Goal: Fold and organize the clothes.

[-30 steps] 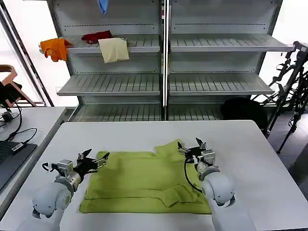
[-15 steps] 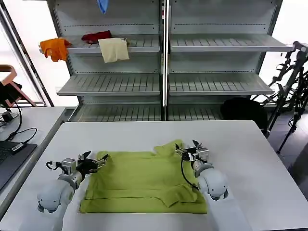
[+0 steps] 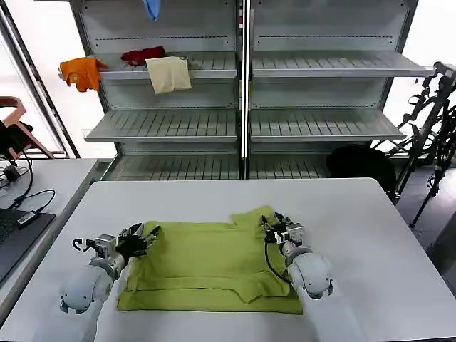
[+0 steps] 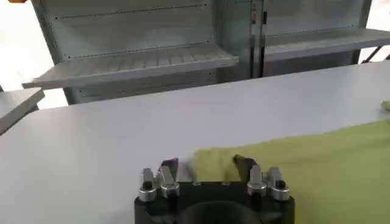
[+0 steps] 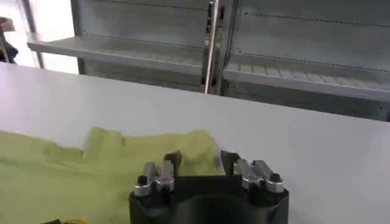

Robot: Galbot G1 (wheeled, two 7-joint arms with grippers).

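Lime T-shirt (image 3: 206, 267) spread flat mid-table (image 3: 370, 235). Left gripper (image 3: 140, 238) at its 10 o'clock corner, right gripper (image 3: 273, 226) at 2 o'clock sleeve, both spread, seemingly poised to pinch far edge for folding.

The T-shirt (image 3: 206, 263) on the table (image 3: 356, 214) is a plain lime yellow-green, with no print showing on the side facing up. The table is white. Both grippers are black with silver metal parts: the left gripper (image 3: 144, 239) at the shirt's left edge, the right gripper (image 3: 273, 226) at its far right. On the grey shelf (image 3: 214, 68) behind lie an orange garment (image 3: 82, 71), a red one (image 3: 142, 53) and a cream one (image 3: 169, 73); a blue cloth (image 3: 152, 8) hangs above.
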